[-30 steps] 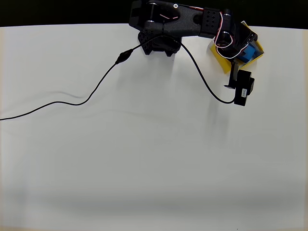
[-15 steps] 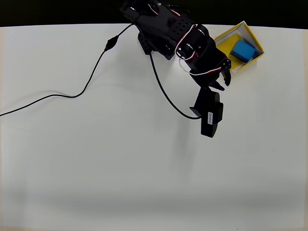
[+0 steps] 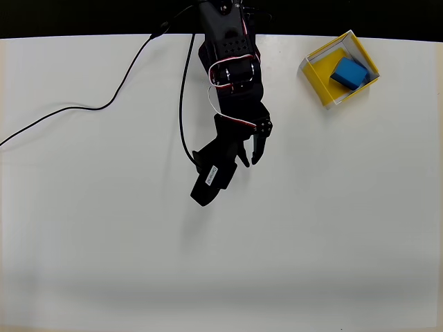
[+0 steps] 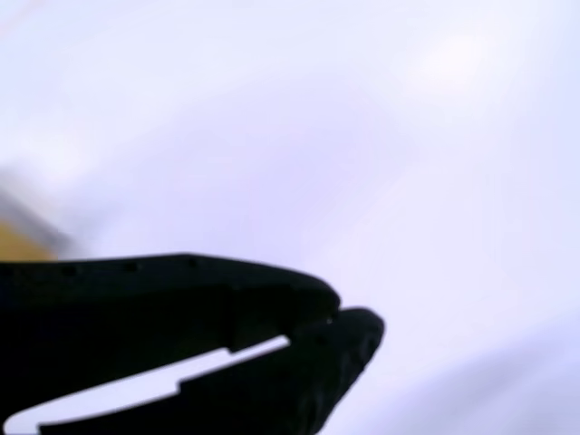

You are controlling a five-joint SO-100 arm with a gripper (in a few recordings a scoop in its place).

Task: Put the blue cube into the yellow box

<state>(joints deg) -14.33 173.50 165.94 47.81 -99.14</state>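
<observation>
Clenched and empty, my black two-finger claw (image 3: 249, 158) hangs over the bare middle of the white bench (image 3: 332, 235); in the wrist view its tips (image 4: 335, 319) meet with nothing between them. My small bright-blue cube (image 3: 348, 72) sits inside the shallow yellow box with thin white-edged walls (image 3: 317, 69), well apart from me near the bench's far right corner in the overhead view. A black cable (image 3: 104, 106) trails left.
</observation>
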